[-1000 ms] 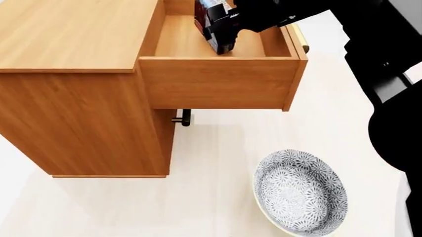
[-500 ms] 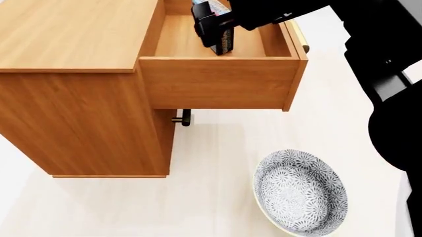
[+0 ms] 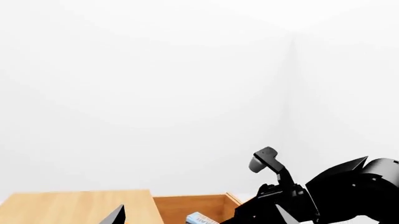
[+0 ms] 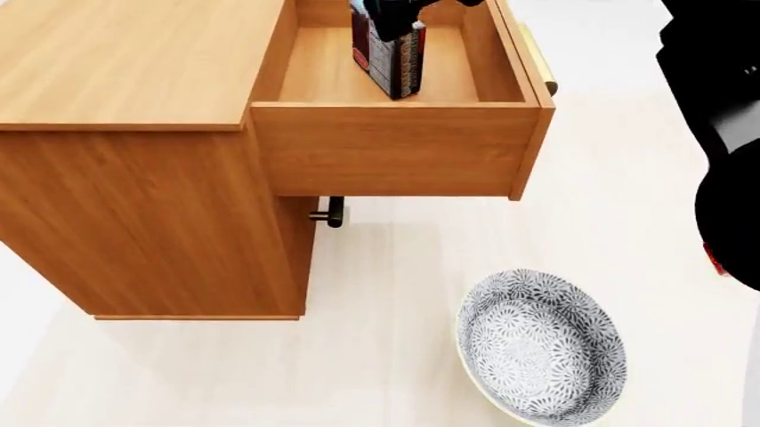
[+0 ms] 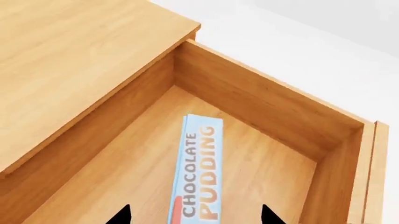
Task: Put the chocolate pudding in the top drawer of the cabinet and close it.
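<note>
Right black gripper point(image 5: 194, 217), jaws spread wide, poised above one thin dark red-brown box point(image 4: 392, 55) whose light blue edge reads "CHOCOLATE PUDDING", standing upright inside the one pulled-out orange-brown wooden drawer point(image 4: 398, 147), top centre. Cabinet point(image 4: 142, 160) at left; one patterned grey bowl point(image 4: 540, 347), lower right. Left gripper point(image 3: 118, 217) mostly cropped, state indeterminable.

"CHOCOLATE PUDDING" on chocolate pudding point(image 5: 198, 179) edge

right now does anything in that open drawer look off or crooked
Nothing stands out. The chocolate pudding stands upright on its narrow edge on the floor of the open top drawer, not tipped or crushed. The right gripper is open just above it, its fingers apart from the box.
</note>
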Controlling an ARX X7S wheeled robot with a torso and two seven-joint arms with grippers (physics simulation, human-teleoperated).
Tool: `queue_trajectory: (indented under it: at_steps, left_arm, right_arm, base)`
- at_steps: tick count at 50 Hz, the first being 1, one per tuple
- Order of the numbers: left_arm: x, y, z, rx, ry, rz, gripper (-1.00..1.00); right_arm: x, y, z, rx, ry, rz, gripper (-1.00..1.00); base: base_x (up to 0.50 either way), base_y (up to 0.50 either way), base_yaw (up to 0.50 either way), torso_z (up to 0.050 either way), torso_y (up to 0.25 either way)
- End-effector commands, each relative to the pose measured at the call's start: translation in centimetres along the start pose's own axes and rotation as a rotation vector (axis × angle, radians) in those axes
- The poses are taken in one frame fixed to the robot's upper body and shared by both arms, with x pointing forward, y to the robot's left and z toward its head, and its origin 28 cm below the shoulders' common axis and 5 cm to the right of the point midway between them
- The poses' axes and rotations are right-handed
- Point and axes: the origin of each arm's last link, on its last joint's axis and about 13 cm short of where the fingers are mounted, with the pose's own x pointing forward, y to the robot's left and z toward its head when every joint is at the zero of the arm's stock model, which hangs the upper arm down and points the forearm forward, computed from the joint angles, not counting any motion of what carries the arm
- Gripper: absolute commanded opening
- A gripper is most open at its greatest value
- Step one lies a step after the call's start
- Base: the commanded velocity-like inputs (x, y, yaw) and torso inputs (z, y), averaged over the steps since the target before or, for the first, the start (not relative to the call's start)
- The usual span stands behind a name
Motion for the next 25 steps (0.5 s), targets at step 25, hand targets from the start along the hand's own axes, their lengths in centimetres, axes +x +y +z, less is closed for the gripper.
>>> queue_trajectory:
  at_steps: [25]
  left_arm:
    - [-0.4, 0.0, 0.3, 0.006, -0.032, -0.011, 1.0]
  right_arm:
    - [-3.2, -5.4, 0.8, 0.087, -0.32, -0.126, 1.0]
  base:
    - [0.0, 0.0, 0.0, 0.0, 0.0]
